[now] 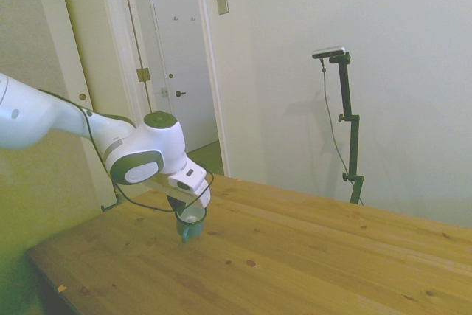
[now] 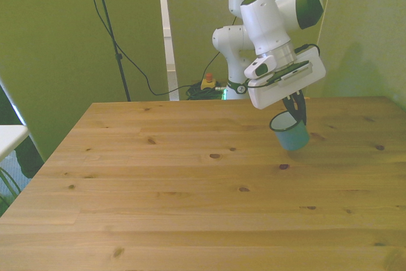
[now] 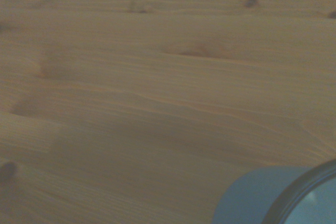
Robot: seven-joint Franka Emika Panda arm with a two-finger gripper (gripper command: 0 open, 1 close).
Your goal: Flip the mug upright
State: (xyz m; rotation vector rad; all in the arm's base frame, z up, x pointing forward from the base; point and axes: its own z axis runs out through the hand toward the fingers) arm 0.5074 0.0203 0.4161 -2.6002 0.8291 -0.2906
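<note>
Pine planks make up the worktop (image 2: 158,182), bare as far as I can see apart from the one thing I care about. Over it, toward the front view's right and back half, my white arm (image 1: 144,154) comes down at a slant, the wrist housing tipped so the hand points down and a little toward that view's right.

Below the housing, the gripper (image 2: 296,111) has its dark fingers (image 2: 299,107) closed over the rim of the mug (image 2: 290,131), one seemingly inside the wall and one outside. I judge them nearly shut, with only the thin enamel wall between them, though the gap itself is too small to make out.

The mug hangs directly beneath the fingers, so there is no reach left to make. In the front view its teal body sits low with the dark rim and white inside facing up and toward the front view's left. Its axis runs close to vertical but leans, mouth tipped away from plumb. In the side view the base looks at or just above the wood; I cannot tell whether it touches. The wrist view shows only a blurred arc of rim and pale wall at one corner, against bare planks.

My reading: the flip is mostly made. What remains turns on that lean: rotate the wrist until the axis stands straight, lower until the base sits flat, then let go. Releasing on the tilt risks it rocking over.
</note>
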